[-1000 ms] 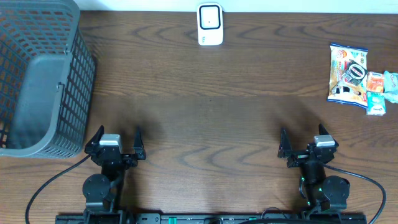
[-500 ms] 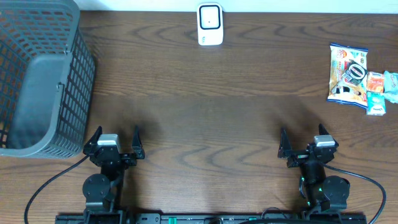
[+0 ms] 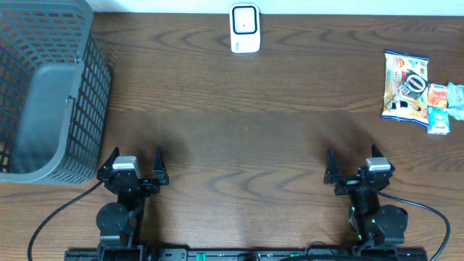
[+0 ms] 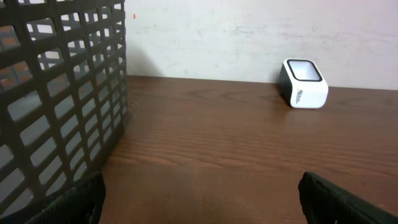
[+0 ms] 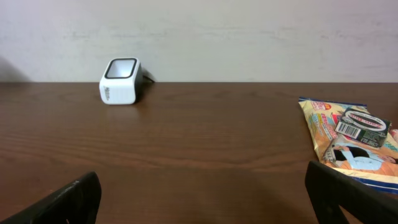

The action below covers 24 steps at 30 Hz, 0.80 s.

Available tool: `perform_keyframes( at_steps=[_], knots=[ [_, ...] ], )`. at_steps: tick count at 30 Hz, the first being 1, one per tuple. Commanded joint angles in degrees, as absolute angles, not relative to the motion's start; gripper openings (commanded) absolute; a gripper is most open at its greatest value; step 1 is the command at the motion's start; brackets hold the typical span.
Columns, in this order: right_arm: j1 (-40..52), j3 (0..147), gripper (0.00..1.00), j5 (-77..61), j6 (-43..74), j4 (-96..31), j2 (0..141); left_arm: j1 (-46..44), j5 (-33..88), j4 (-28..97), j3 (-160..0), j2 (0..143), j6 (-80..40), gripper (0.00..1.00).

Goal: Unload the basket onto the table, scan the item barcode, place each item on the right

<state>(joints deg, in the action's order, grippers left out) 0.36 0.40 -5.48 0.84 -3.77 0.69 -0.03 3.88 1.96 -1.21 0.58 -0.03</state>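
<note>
The items are a small heap of snack packets at the table's right edge: a large orange and white bag [image 3: 404, 85] [image 5: 348, 134] with smaller orange and teal packets [image 3: 441, 105] beside it. At the table's far edge, near the middle, stands the white barcode scanner [image 3: 245, 29] [image 4: 303, 83] [image 5: 121, 81], its window facing up. My left gripper [image 3: 138, 156] [image 4: 200, 194] sits open at the near left with only bare wood between its fingers. My right gripper [image 3: 352, 155] [image 5: 202, 190] is open at the near right, holding nothing, well short of the packets.
A tall dark grey mesh basket [image 3: 43, 87] [image 4: 56, 112] fills the far left corner, just beyond the left gripper. A pale wall runs behind the table's far edge. Brown wood [image 3: 239, 138] lies between the grippers and the scanner.
</note>
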Motion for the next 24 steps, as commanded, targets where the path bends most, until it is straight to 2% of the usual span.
perform_keyframes(
  at_steps=[1, 24],
  knots=[
    [0.8, 0.4, 0.99, -4.9, 1.0, -4.1, 0.3, 0.2, 3.6, 4.2, -0.2, 0.1, -0.3, 0.98],
    [0.8, 0.4, 0.99, -4.9, 1.0, -4.1, 0.3, 0.2, 3.8, 4.2, -0.2, 0.1, -0.7, 0.98]
  ],
)
